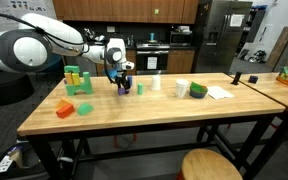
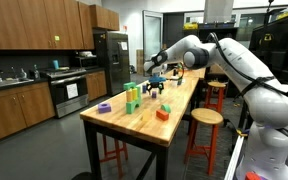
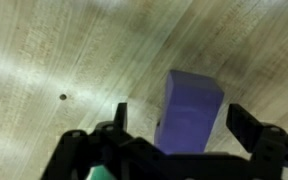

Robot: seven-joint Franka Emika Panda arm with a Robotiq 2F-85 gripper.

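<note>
A purple block (image 3: 189,110) stands on the wooden table (image 3: 54,60), and in the wrist view it lies between the two fingers of my gripper (image 3: 182,122), with gaps on both sides. The jaws stand wide and open, touching nothing I can see. In both exterior views the gripper (image 1: 121,83) (image 2: 156,88) hangs low over the table's middle, right above the purple block (image 1: 124,89). A small teal piece (image 1: 139,88) sits just beside it.
Green stacked blocks (image 1: 77,80) (image 2: 132,98) and an orange block (image 1: 65,108) (image 2: 163,114) stand on the table. A white cup (image 1: 181,88), a green bowl (image 1: 198,91) and paper (image 1: 219,92) lie further along. A round stool (image 1: 209,166) stands by the table edge.
</note>
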